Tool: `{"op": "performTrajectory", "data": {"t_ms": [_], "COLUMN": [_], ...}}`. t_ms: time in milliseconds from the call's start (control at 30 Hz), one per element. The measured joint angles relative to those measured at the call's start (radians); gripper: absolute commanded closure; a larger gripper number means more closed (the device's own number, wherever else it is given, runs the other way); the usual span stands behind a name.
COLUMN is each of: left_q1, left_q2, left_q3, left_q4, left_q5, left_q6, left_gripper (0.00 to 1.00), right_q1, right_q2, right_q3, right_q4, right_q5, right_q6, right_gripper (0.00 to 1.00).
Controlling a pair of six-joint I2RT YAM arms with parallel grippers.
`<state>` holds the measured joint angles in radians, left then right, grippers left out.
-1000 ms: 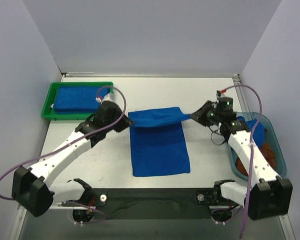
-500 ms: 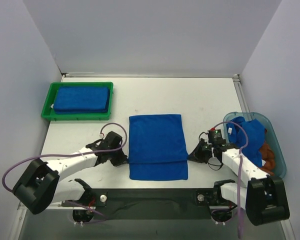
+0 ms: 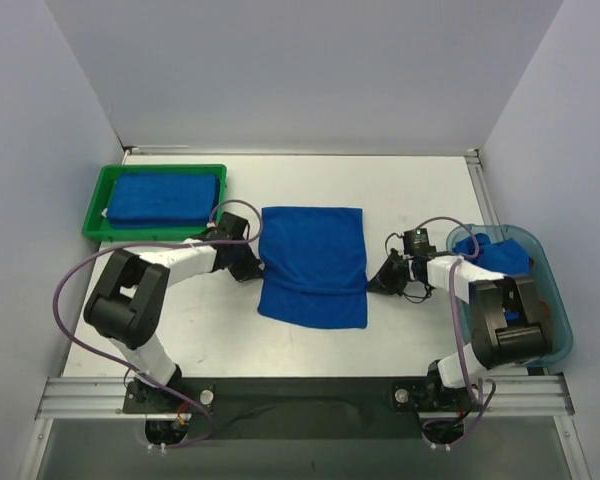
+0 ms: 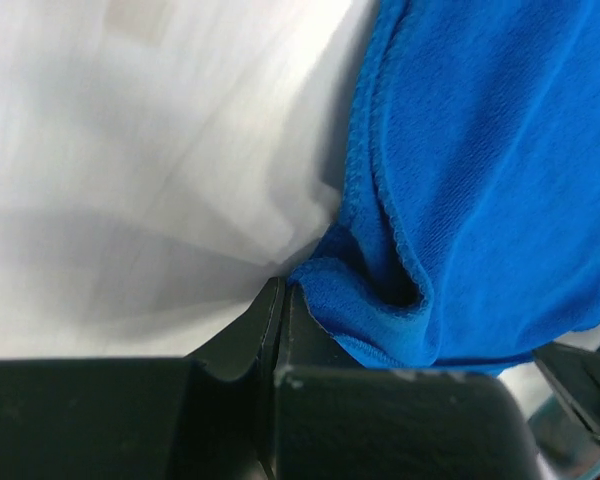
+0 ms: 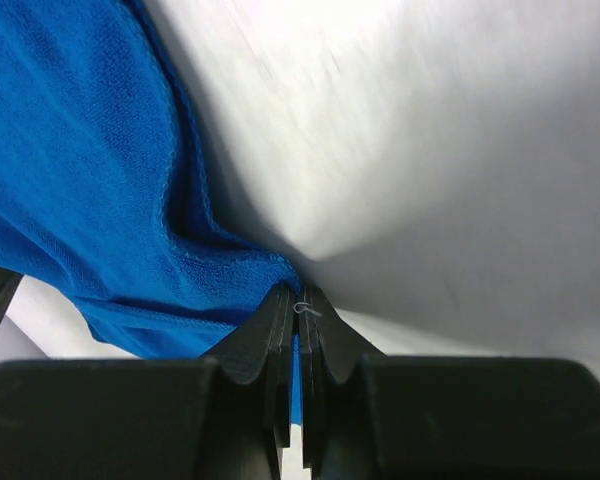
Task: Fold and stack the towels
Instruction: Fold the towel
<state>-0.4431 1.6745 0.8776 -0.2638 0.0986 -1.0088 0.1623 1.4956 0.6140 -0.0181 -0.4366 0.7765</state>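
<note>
A royal blue towel (image 3: 313,255) lies flat mid-table, with a fold line across its near part. My left gripper (image 3: 254,270) is shut on the towel's left edge at that fold, and my right gripper (image 3: 377,283) is shut on the right edge. In the left wrist view the towel (image 4: 480,180) bunches into the closed jaws of the left gripper (image 4: 283,290). The right wrist view shows a corner of the towel (image 5: 70,150) pinched in the right gripper (image 5: 298,300). Another blue towel (image 3: 165,197) rests folded in the green tray (image 3: 93,215). A crumpled blue towel (image 3: 495,252) sits in the bin.
The green tray stands at the far left of the table. The translucent teal bin (image 3: 558,318) is at the right edge, partly behind my right arm. Both arms are raised at the elbow over the near half of the table.
Both grippers swept the towel's far edge toward the near side, folding it over, then moved back away from the bases. The towel now lies farther from the bases.
</note>
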Motion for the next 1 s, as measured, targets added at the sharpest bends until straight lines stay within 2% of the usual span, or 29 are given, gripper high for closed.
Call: {"op": "performTrajectory", "data": {"t_ms": [167,233,333,533,667,833,1000], "left_q1": [0.04,0.042,0.041,0.039,0.026,0.019,0.019], "left_q2": [0.169,0.189,0.175,0.006,-0.059,-0.08,-0.096], "left_q3": [0.216,0.246,0.228,0.011,-0.061,-0.058,0.044], "left_q4": [-0.027,-0.034,-0.039,-0.009,-0.008,-0.049,-0.131], "left_q5": [-0.001,-0.004,-0.003,0.011,0.022,0.019,0.0], "left_q6": [0.075,0.09,0.101,0.082,0.071,0.08,0.108], "left_gripper": [1.0,1.0,1.0,1.0,1.0,1.0,1.0], "right_q1": [-0.006,-0.006,-0.006,-0.006,-0.005,-0.005,-0.006], "right_q2": [0.142,0.16,0.154,0.043,-0.022,-0.07,-0.126], "right_q3": [0.154,0.18,0.179,0.052,-0.001,0.006,0.089], "right_q4": [0.041,0.051,0.061,0.059,0.05,0.026,-0.05], "right_q5": [0.049,0.062,0.071,0.083,0.083,0.082,0.089], "right_q6": [0.006,0.008,0.008,0.008,0.008,0.007,0.001], "right_gripper": [1.0,1.0,1.0,1.0,1.0,1.0,1.0]}}
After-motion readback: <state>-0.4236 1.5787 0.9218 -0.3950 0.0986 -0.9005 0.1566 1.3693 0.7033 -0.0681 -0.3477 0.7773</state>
